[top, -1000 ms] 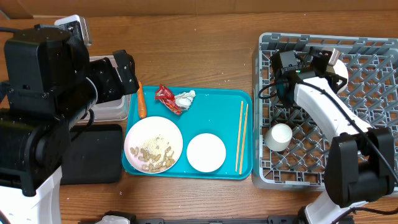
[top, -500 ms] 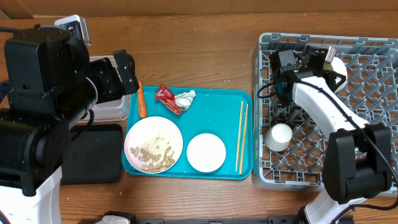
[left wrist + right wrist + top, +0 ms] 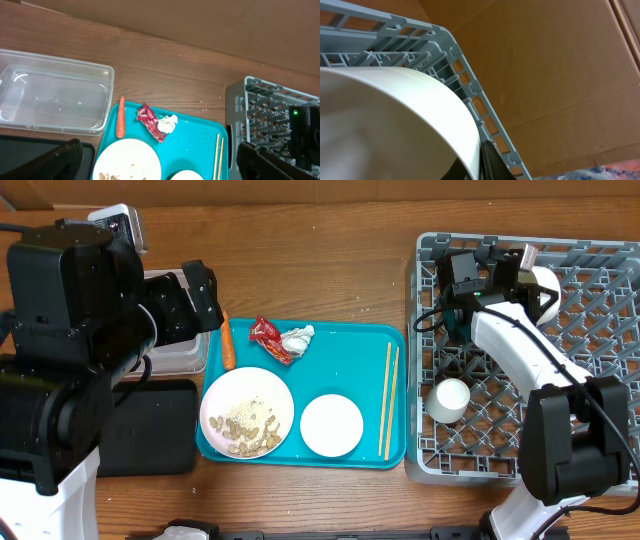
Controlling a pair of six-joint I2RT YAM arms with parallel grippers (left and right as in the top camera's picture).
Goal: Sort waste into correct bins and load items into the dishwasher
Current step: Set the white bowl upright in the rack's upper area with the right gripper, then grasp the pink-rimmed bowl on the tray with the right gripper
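Note:
My right gripper (image 3: 528,272) is shut on the rim of a pale bowl (image 3: 543,284), held on edge over the back of the grey dishwasher rack (image 3: 600,340). The right wrist view is mostly filled by the bowl (image 3: 395,125), with one dark finger (image 3: 492,160) against its rim. A small white cup (image 3: 449,400) stands in the rack. The left gripper (image 3: 165,167) hangs open above the teal tray (image 3: 350,350). The tray holds a carrot (image 3: 227,345), a red wrapper (image 3: 268,338), a tissue (image 3: 298,337), a plate (image 3: 215,392) with rice bits, a white bowl (image 3: 331,425) and chopsticks (image 3: 390,400).
A clear tub (image 3: 50,100) sits left of the teal tray, with a black tray (image 3: 150,425) in front of it. The bulky left arm (image 3: 70,330) covers the table's left side. Cardboard (image 3: 560,60) stands behind the rack.
The right gripper has shifted slightly toward the back of the rack, carrying the bowl with it. The left arm and the things on the tray have not moved.

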